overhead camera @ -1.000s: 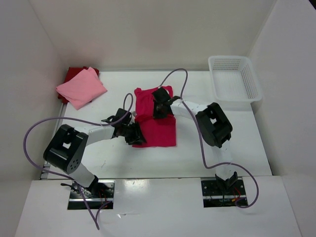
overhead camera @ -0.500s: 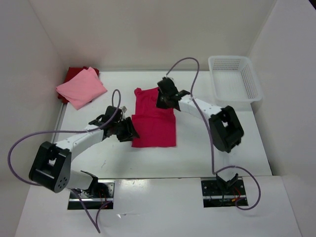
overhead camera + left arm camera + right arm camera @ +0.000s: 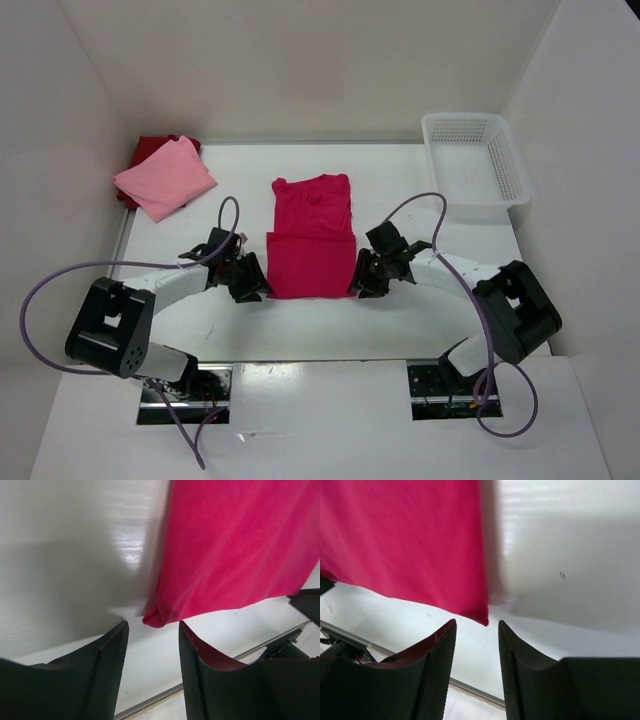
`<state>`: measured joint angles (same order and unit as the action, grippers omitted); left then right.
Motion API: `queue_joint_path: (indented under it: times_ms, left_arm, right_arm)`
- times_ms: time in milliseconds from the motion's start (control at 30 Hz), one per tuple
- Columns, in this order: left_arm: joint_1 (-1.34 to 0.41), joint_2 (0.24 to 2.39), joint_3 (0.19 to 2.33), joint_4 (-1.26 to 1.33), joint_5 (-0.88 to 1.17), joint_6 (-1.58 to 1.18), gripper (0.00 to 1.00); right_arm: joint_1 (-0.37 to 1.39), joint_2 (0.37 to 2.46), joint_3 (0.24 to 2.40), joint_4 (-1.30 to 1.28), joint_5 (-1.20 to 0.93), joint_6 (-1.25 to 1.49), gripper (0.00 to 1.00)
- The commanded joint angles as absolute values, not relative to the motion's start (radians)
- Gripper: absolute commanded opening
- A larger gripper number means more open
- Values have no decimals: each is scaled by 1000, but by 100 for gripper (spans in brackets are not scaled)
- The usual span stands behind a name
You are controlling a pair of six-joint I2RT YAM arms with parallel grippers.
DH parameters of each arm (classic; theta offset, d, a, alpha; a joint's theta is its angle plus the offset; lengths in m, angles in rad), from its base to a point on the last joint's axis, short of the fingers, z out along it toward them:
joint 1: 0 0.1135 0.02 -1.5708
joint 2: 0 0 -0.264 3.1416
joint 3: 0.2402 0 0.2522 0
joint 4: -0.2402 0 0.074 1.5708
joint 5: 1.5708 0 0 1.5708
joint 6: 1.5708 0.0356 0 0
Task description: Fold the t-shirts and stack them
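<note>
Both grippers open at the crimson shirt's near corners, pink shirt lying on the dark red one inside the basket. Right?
Wrong on the basket. The top view shows the pink shirt on the dark red shirt at the table's far left corner; the basket, far right, holds no shirt. Rest stands: left gripper and right gripper are open at the crimson shirt's near corners.

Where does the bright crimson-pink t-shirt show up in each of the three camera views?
Top external: the crimson-pink t-shirt lies flat, mid-picture.
Left wrist: it fills the upper right, one near corner at centre.
Right wrist: it fills the upper left, its other near corner at centre.
Shared landmark: the table's near edge, low in both wrist views.
</note>
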<state>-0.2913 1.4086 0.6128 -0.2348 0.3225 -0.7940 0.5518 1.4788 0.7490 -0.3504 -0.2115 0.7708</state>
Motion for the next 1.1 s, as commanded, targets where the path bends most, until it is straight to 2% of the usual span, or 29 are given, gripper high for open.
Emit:
queue_joint_path:
  times_ms: [0, 100, 200, 300, 433, 467, 567, 667, 700, 967, 1067]
  left_arm:
    - [-290, 1442, 612, -181, 353, -811, 53]
    - [-290, 1454, 612, -181, 353, -802, 47]
    - [-290, 1454, 612, -181, 353, -802, 39]
    - [-290, 1454, 603, -172, 353, -802, 32]
    - [-290, 1463, 603, -161, 344, -813, 18]
    - [-290, 1463, 617, -172, 331, -813, 15]
    - [-290, 1431, 629, -193, 322, -804, 6]
    - [-290, 1388, 629, -239, 333, -795, 4]
    - [-290, 1376, 617, -254, 356, -795, 1]
    - [-322, 1152, 560, -455, 426, -854, 0]
    - [-322, 1068, 563, -578, 479, -865, 0]
  right_arm:
    - [548, 1480, 726, -264, -264, 808, 45]
    - [548, 1523, 726, -264, -233, 808, 45]
    - [548, 1548, 726, -232, -258, 808, 38]
    - [548, 1559, 726, -232, -259, 818, 19]
    - [548, 1559, 749, -253, -229, 818, 2]
    - [548, 1549, 749, -253, -219, 818, 1]
    - [548, 1522, 739, -276, -219, 808, 0]
    - [548, 1479, 700, -311, -228, 808, 0]
    - [548, 1464, 687, -321, -247, 821, 0]
    - [650, 1173, 536, -477, -359, 971, 0]
    - [661, 1060, 552, -591, -385, 1000, 0]
